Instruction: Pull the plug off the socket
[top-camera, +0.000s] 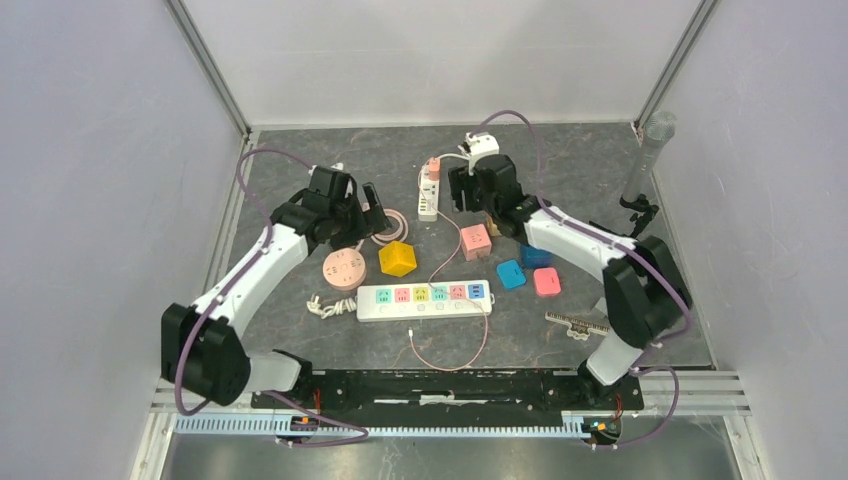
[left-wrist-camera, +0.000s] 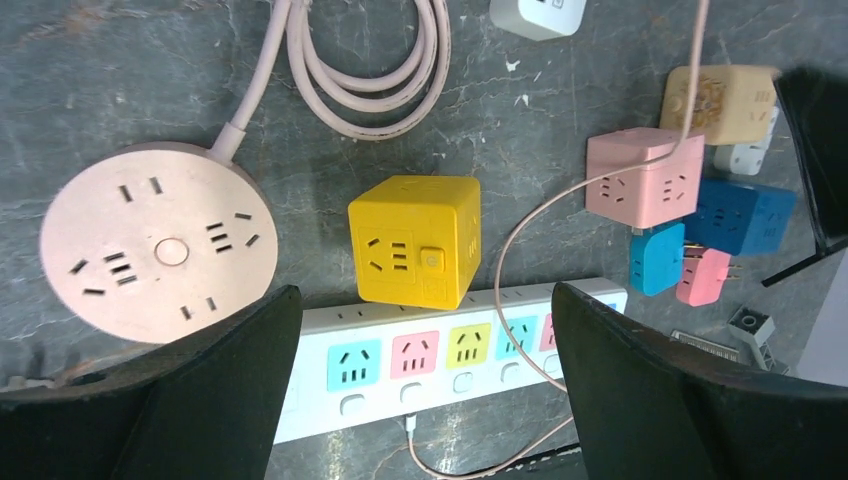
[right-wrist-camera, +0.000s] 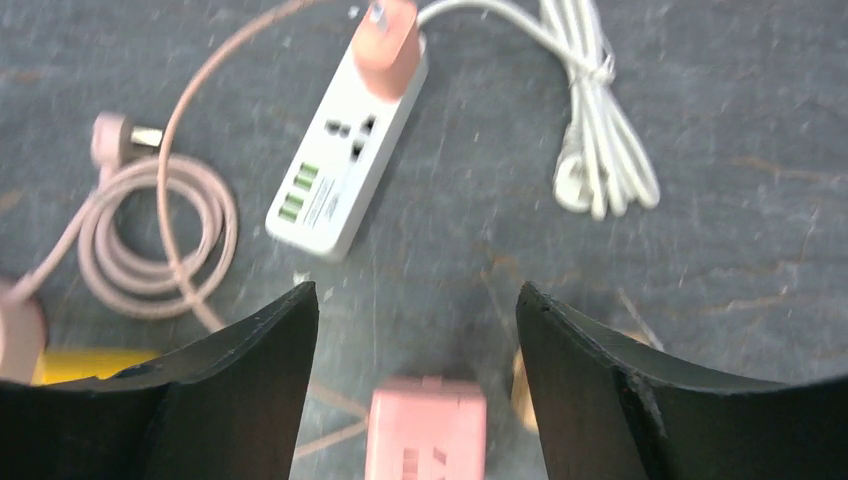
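DESK TRIAL: A pink plug (right-wrist-camera: 387, 35) sits in the far end of a short white strip (right-wrist-camera: 340, 160) at the back of the desk (top-camera: 580, 165). The strip's long axis runs away from the arms, slightly tilted. The right tool (right-wrist-camera: 412, 300), released and spread wide, hangs just right of the strip, with the plug ahead and a little to its left; this arm is nearer. The left tool (left-wrist-camera: 425, 295), also released, hovers over a yellow cube (left-wrist-camera: 415, 240). The dark mottled desk looks smooth, so the loose strip may lift with the plug. Pale walls close three sides.
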